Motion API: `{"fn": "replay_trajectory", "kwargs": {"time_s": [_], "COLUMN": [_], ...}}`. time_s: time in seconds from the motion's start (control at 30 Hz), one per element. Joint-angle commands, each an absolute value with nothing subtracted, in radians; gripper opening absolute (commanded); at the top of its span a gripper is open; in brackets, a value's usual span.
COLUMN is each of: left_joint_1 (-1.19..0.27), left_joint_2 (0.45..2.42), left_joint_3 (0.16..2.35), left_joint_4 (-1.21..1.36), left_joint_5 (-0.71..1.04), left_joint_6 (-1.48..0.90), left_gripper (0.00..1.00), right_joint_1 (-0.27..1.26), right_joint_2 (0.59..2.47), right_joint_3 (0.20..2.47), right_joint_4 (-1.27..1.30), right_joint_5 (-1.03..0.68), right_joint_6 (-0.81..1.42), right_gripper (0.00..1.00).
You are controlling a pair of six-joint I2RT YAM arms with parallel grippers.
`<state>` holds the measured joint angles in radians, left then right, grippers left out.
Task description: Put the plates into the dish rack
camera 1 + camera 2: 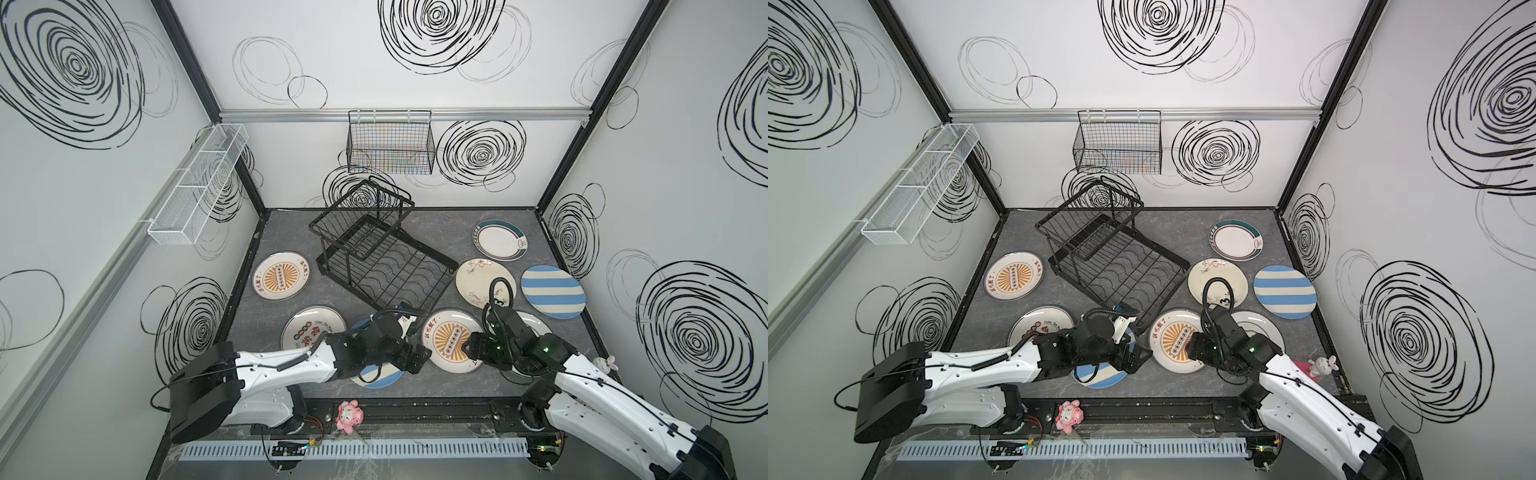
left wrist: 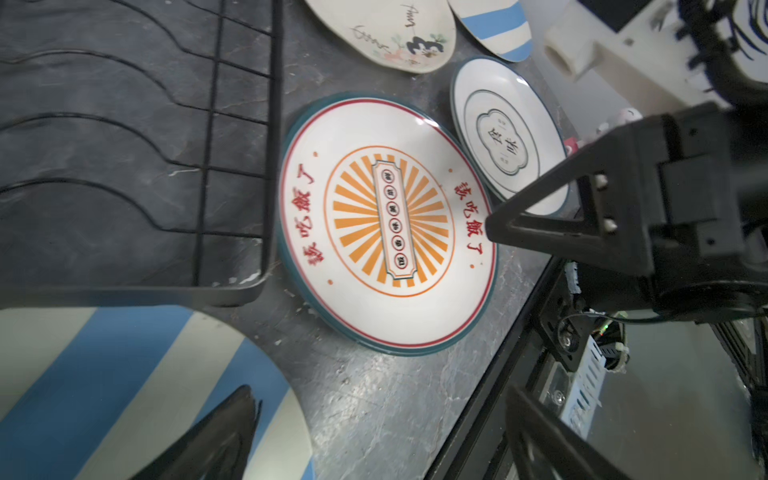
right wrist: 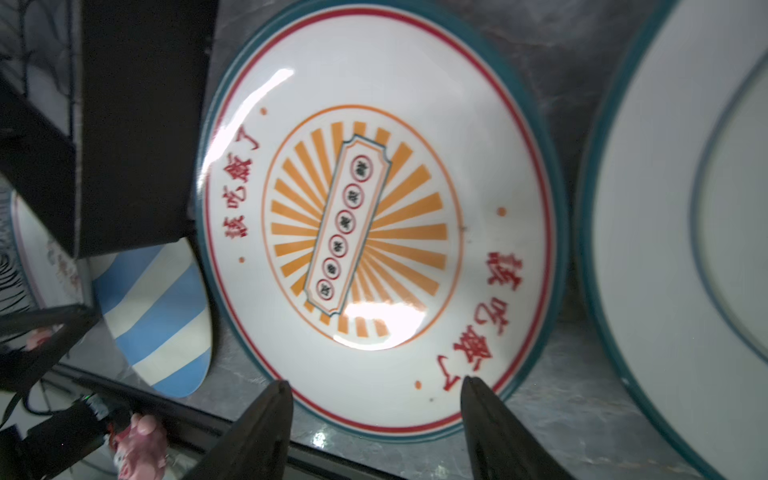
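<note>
The black wire dish rack (image 1: 386,253) (image 1: 1113,253) stands at the middle back with no plates in it. Several plates lie flat around it. A sunburst plate (image 1: 446,336) (image 3: 365,216) (image 2: 386,224) lies in front of the rack. My right gripper (image 1: 468,347) (image 3: 374,399) is open, with its fingertips (image 3: 478,399) low over that plate's near rim. My left gripper (image 1: 417,357) (image 2: 386,436) is open over the table beside a blue striped plate (image 1: 376,376) (image 2: 104,374), which my left arm partly hides.
Other plates: a second sunburst (image 1: 282,276), one with red characters (image 1: 313,328), floral (image 1: 484,282), blue striped (image 1: 552,291), teal-rimmed (image 1: 500,240), and a white one (image 2: 507,137) under my right arm. A black basket (image 1: 390,143) and a white basket (image 1: 199,183) hang on the walls.
</note>
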<state>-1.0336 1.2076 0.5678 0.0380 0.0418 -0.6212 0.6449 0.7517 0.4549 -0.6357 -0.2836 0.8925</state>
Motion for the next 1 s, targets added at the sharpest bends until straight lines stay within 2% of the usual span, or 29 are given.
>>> {"fn": "replay_trajectory", "kwargs": {"time_s": [0.0, 0.13, 0.3, 0.6, 0.97], "left_joint_1": [-0.966, -0.859, -0.775, -0.767, -0.736], "left_joint_2": [1.105, 1.004, 0.936, 0.880, 0.870], "left_joint_3": [0.564, 0.514, 0.428, 0.332, 0.285], "left_joint_4": [-0.112, -0.232, -0.247, -0.207, -0.192], "left_joint_5": [-0.046, -0.117, -0.161, -0.158, -0.208], "left_joint_6": [-0.686, -0.720, -0.747, -0.781, -0.750], "left_gripper": [0.96, 0.96, 0.96, 0.96, 0.96], "right_joint_1": [0.691, 0.796, 0.992, 1.156, 1.167], "right_joint_2": [0.737, 0.767, 0.881, 1.220, 1.252], "right_joint_3": [0.457, 0.397, 0.324, 0.434, 0.447], "right_joint_4": [-0.458, -0.222, 0.129, 0.182, 0.173], "right_joint_5": [-0.396, -0.423, -0.315, -0.243, -0.129], "right_joint_6": [0.832, 0.918, 1.049, 1.092, 1.101], "right_gripper": [0.68, 0.67, 0.67, 0.66, 0.68]}}
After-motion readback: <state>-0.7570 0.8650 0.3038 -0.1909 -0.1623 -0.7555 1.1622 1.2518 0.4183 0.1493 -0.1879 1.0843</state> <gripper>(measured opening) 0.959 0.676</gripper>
